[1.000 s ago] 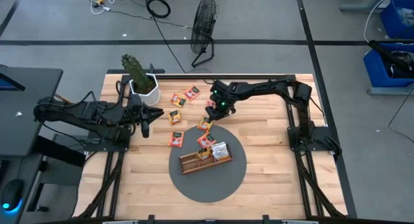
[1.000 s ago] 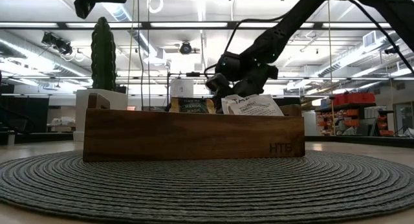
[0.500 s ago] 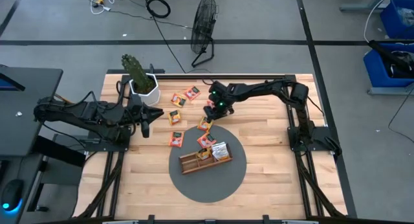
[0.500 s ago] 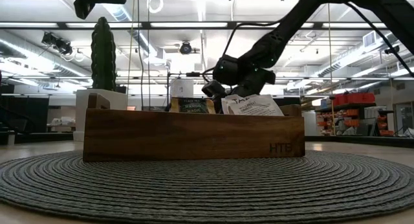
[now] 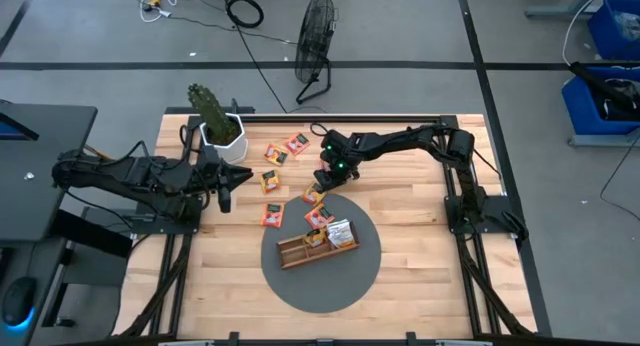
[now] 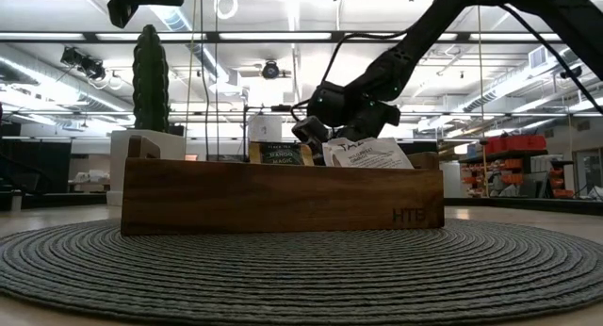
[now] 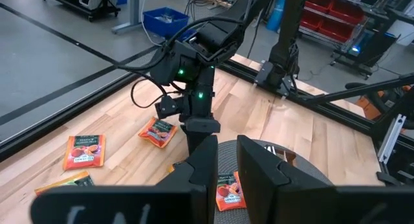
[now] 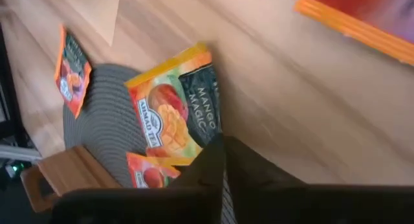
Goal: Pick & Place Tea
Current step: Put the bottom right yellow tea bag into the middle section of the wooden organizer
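Tea sachet (image 8: 178, 104) at mat edge: right gripper (image 5: 318, 183) has dropped onto it, fingers just pinched narrow; lift pending.

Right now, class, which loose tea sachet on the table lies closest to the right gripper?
The Mango Magic sachet at the mat's edge, directly under the right gripper; the others lie farther off.

Wooden tray (image 5: 300, 254), round mat (image 5: 330, 286), cactus (image 5: 209, 107)

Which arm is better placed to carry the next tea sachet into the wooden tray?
Right. The right gripper is down on the mango tea sachet at the mat's edge, near the wooden tray; the left gripper waits near the cactus pot.
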Robot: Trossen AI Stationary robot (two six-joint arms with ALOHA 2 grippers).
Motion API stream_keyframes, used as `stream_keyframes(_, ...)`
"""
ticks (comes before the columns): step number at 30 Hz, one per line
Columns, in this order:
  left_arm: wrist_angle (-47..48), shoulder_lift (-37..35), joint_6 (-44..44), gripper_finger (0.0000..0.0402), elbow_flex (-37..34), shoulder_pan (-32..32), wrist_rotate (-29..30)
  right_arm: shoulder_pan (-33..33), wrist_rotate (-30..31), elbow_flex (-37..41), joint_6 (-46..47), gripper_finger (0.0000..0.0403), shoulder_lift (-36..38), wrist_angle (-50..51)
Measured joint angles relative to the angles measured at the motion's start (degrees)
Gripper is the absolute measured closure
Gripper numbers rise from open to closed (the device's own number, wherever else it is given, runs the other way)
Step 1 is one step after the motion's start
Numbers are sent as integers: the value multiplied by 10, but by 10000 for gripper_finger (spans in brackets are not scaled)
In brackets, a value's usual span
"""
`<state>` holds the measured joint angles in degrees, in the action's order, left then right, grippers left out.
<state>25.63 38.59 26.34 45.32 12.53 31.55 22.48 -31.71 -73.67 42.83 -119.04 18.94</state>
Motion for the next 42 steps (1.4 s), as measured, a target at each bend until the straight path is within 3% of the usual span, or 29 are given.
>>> stream_keyframes(10, 0, 0, 0, 342, 0, 0, 0, 1, 24, 0, -27, 401, 41, 1)
stream_keyframes(23, 0, 0, 0, 342, 0, 0, 0, -35, 116, -1, -54, 402, 156, 6)
stream_keyframes(42, 0, 0, -1, 342, 0, 0, -1, -164, 339, -8, -175, 403, 276, 47)
